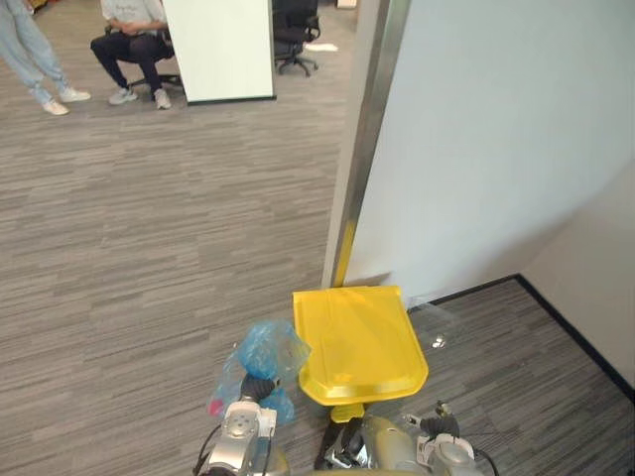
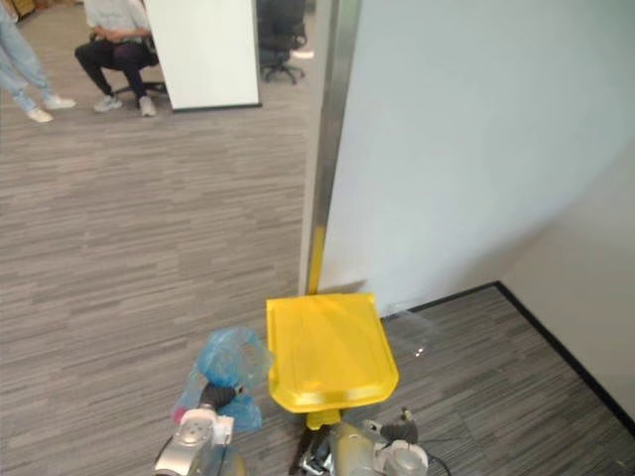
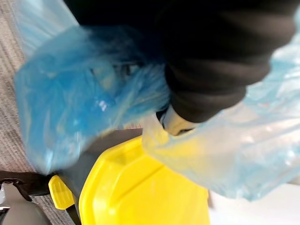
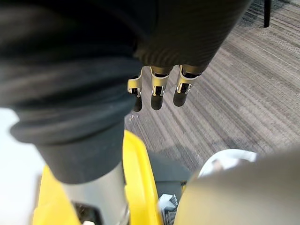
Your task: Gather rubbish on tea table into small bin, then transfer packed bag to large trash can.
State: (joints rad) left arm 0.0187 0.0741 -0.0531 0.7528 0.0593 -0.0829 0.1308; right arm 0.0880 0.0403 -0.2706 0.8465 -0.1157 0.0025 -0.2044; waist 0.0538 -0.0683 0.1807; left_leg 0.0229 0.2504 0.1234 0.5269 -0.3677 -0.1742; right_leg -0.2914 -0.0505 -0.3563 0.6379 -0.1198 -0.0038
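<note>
A blue plastic bag (image 1: 266,355) with rubbish hangs just left of the large trash can, whose yellow lid (image 1: 362,342) is down. My left hand (image 1: 260,385) is shut on the bag's top; in the left wrist view the blue bag (image 3: 89,98) wraps around the hand (image 3: 176,123) above the yellow lid (image 3: 140,197). My right hand (image 4: 159,91) is open and holds nothing, its fingers relaxed over the carpet beside the yellow lid (image 4: 138,187). In the head views the right hand (image 1: 439,420) is low, just right of the can.
The can stands against a white partition wall (image 1: 496,139) with a metal post (image 1: 362,139) at its corner. A clear plastic scrap (image 1: 435,327) lies on the carpet right of the can. Far off are a seated person (image 1: 134,40), a standing person (image 1: 35,59), a white board (image 1: 220,50) and an office chair (image 1: 296,30).
</note>
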